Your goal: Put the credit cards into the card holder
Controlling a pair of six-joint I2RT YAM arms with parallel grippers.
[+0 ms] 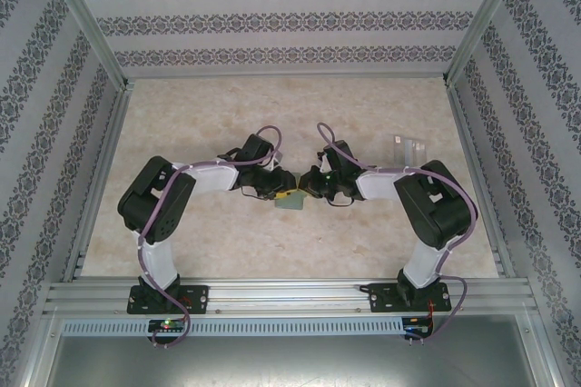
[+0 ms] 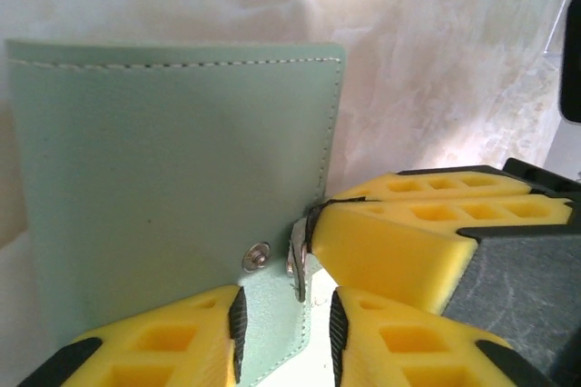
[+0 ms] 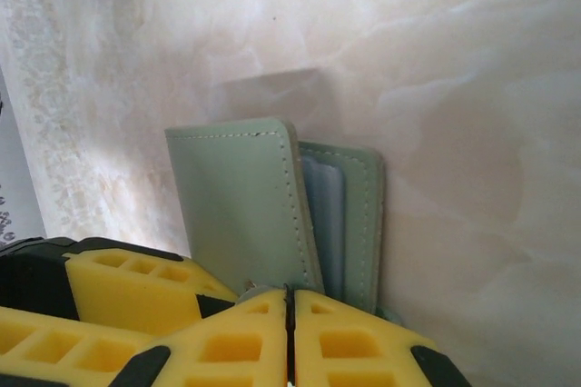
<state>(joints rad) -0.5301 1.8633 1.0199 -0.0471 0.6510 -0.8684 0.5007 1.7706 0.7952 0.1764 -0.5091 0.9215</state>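
Clenched at the right jaws on the snap tab (image 2: 272, 332) of the card holder (image 2: 172, 178). Released at the left jaws, loosely around that same tab.

From above, the card holder (image 1: 290, 204) shows as a green sliver, most of it covered by the left gripper (image 1: 275, 191) and right gripper (image 1: 309, 189) meeting over it. Well to the right of the holder, the credit cards (image 1: 409, 145) are too small to count. In the left wrist view the holder's left side and snap tab (image 2: 272, 332) are inside the picture. In the right wrist view closed yellow fingers (image 3: 345, 342) hide the holder's lower edge; whether its inner pocket (image 3: 323, 210) holds a card cannot be told
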